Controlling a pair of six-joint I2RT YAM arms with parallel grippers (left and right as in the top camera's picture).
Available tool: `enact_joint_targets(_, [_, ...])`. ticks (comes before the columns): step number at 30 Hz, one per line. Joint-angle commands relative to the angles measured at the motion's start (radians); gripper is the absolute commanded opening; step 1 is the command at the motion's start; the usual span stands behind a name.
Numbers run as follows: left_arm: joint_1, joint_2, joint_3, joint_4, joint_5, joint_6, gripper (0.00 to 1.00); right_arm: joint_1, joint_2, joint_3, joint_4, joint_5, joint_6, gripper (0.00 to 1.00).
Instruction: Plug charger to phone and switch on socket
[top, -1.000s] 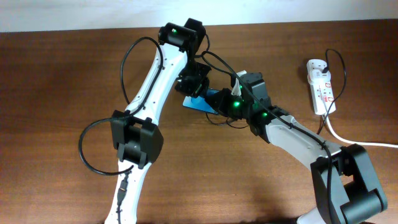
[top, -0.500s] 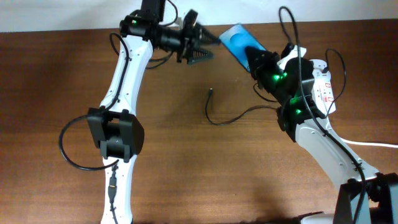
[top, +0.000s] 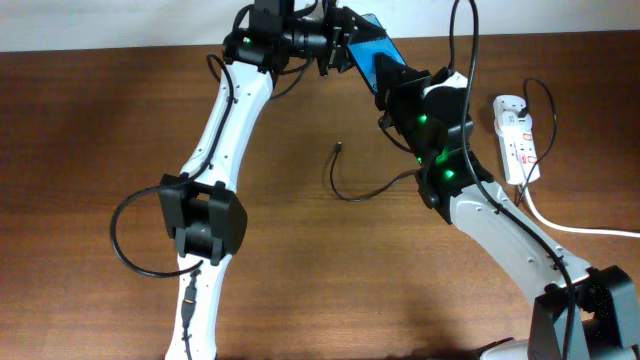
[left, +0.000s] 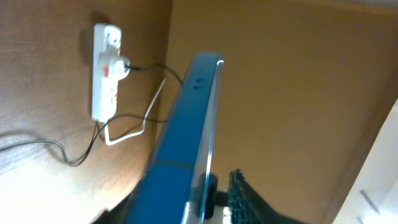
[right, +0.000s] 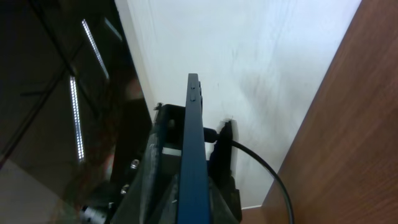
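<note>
The phone (top: 372, 52), with its blue screen, is held up in the air at the back of the table. My right gripper (top: 397, 88) is shut on its lower end, and the right wrist view shows it edge-on (right: 194, 137) between my fingers (right: 194, 193). My left gripper (top: 338, 45) sits on the phone's far end, with fingers (left: 200, 196) closing on both faces of the phone (left: 186, 137). The charger (top: 372, 190) lies loose on the table, its small plug (top: 340, 147) free. The charger runs to the white socket (top: 517, 135), which also shows in the left wrist view (left: 106, 74).
The socket's thick white cord (top: 572, 228) runs off the right edge. A white wall stands behind the table's back edge (right: 261, 74). Both arms cross above the back middle of the brown table (top: 90, 150).
My right gripper has carried the phone a little left. My left gripper has moved right from open and apart onto the phone's far end. The charger has not moved.
</note>
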Motion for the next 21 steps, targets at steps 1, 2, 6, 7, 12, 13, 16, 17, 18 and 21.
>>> enact_joint_targets(1, [-0.003, -0.009, 0.010, 0.020, -0.053, -0.050, 0.24, 0.021, -0.004, 0.037, -0.008, -0.021, 0.003, 0.04])
enact_joint_targets(2, [-0.003, -0.009, 0.010, 0.020, -0.073, -0.051, 0.16, 0.032, -0.004, 0.037, -0.035, -0.023, 0.003, 0.04])
enact_joint_targets(6, [-0.002, -0.009, 0.010, 0.020, -0.171, -0.093, 0.00, 0.055, -0.004, 0.037, -0.068, -0.015, 0.000, 0.28])
enact_joint_targets(7, [0.001, -0.009, 0.010, 0.020, -0.195, -0.082, 0.00, 0.055, -0.004, 0.037, -0.071, -0.015, -0.010, 0.33])
enact_joint_targets(12, [0.097, -0.009, 0.010, 0.016, -0.204, 0.061, 0.00, 0.051, -0.004, 0.037, -0.102, -0.020, -0.229, 0.98])
enact_joint_targets(13, [0.140, -0.009, 0.010, -0.005, -0.158, 0.128, 0.00, 0.051, -0.004, 0.037, -0.206, -0.027, -0.361, 0.98])
enact_joint_targets(16, [0.268, -0.009, 0.010, -0.268, -0.087, 0.378, 0.00, 0.051, -0.004, 0.037, -0.488, -0.015, -0.584, 0.99])
enact_joint_targets(17, [0.297, -0.009, 0.010, -0.385, -0.068, 0.498, 0.00, 0.051, -0.004, 0.037, -0.562, -0.015, -0.667, 0.98])
enact_joint_targets(18, [0.313, -0.009, 0.010, -0.496, -0.040, 0.620, 0.00, 0.051, -0.004, 0.036, -0.626, -0.015, -0.771, 0.99])
enact_joint_targets(21, [0.320, -0.009, 0.010, -0.803, -0.021, 0.986, 0.00, 0.050, 0.013, 0.035, -0.652, -0.086, -0.978, 0.97])
